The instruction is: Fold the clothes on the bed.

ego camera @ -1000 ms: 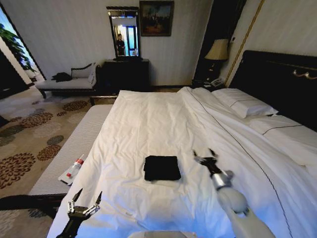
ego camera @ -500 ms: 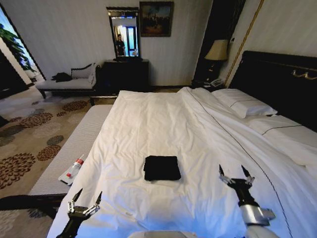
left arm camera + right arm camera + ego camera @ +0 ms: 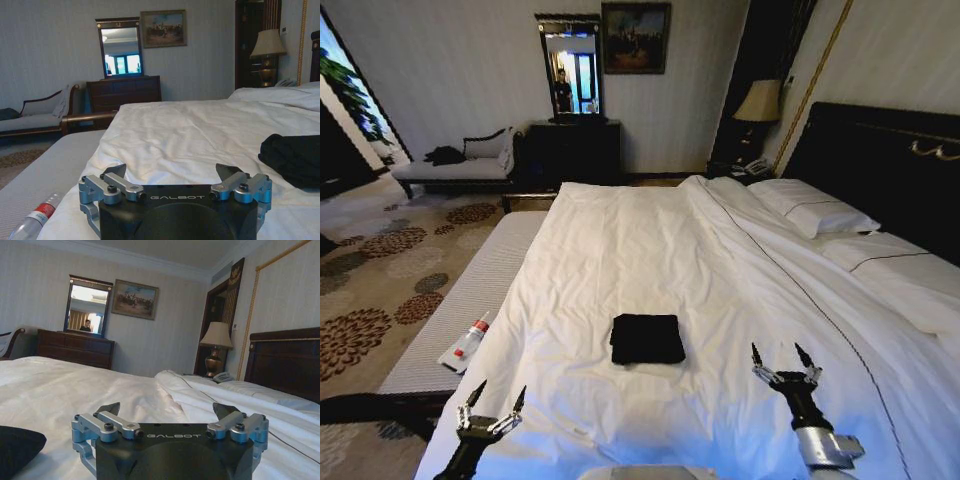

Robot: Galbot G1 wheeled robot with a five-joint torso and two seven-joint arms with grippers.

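Note:
The clothes (image 3: 647,338) lie as a small black folded rectangle on the white duvet of the bed (image 3: 650,250), near its foot. In the left wrist view the clothes (image 3: 294,159) show as a dark bundle off to one side, and in the right wrist view a black edge of the clothes (image 3: 17,450) sits low at the side. My left gripper (image 3: 492,398) hovers open over the bed's near left corner, well apart from the clothes. My right gripper (image 3: 779,355) stands open to the right of the clothes, above the duvet, holding nothing.
A grey bench (image 3: 470,300) runs along the bed's left side with a plastic bottle (image 3: 468,343) on it. White pillows (image 3: 820,212) and the dark headboard (image 3: 890,160) are at the right. A chaise (image 3: 460,165), dresser with mirror (image 3: 572,70) and lamp (image 3: 757,100) stand behind.
My right gripper has drawn back from beside the clothes toward the near right and now points forward, open. The left gripper and the clothes have not moved.

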